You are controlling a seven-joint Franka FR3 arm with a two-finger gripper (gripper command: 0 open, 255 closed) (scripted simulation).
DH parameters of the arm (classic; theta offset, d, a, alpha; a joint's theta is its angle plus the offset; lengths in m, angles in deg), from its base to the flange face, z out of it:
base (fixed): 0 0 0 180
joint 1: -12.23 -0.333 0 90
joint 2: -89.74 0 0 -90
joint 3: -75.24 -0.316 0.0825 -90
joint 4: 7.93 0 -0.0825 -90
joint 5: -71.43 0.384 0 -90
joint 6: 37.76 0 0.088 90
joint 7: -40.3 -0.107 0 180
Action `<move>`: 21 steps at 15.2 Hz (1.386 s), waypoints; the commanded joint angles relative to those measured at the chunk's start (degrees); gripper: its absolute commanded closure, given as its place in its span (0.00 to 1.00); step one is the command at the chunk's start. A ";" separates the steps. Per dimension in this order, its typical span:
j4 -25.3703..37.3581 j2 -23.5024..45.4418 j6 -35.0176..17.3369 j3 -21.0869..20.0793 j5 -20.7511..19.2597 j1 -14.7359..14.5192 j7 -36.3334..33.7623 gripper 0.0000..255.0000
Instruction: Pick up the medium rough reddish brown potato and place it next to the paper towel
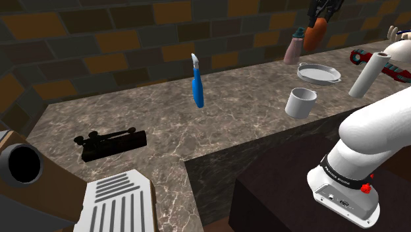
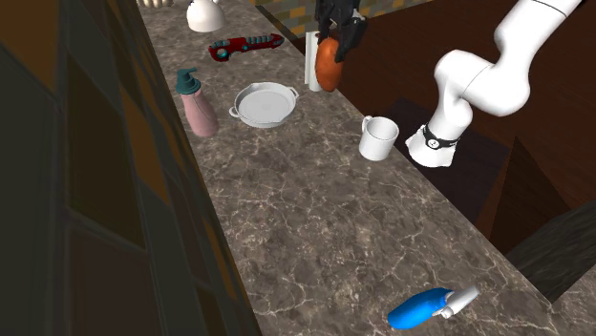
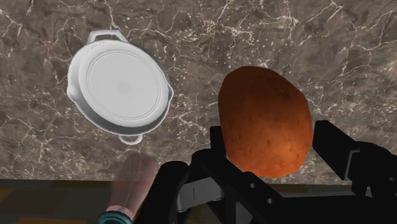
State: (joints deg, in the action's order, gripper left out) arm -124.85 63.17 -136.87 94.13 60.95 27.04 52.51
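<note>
Tool (image 3: 273,156) clamped on the reddish brown potato (image 3: 266,121), which hangs clear above the marbled surface (image 3: 254,32). Beneath it, a white two-handled pan (image 3: 121,86) lies near a pink bottle (image 3: 130,188). Beyond, the paper towel (image 1: 366,74) stands near the pan, at the shoulder view's right.

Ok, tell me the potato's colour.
Reddish brown, finely speckled; the potato shows best in the wrist view.

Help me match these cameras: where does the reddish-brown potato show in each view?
Shoulder view: potato near the top edge, right of centre, held above the counter.
Second exterior view: potato at top centre, overlapping the paper towel roll.
Wrist view: potato clasped in the gripper.
Shared landmark: white two-handled pan, beside the potato in all three.
</note>
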 commanded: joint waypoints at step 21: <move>-15.16 -23.13 4.88 9.85 -11.22 10.24 14.66 1.00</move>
State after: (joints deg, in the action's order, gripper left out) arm -139.02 40.47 -131.38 103.74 50.03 37.06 67.12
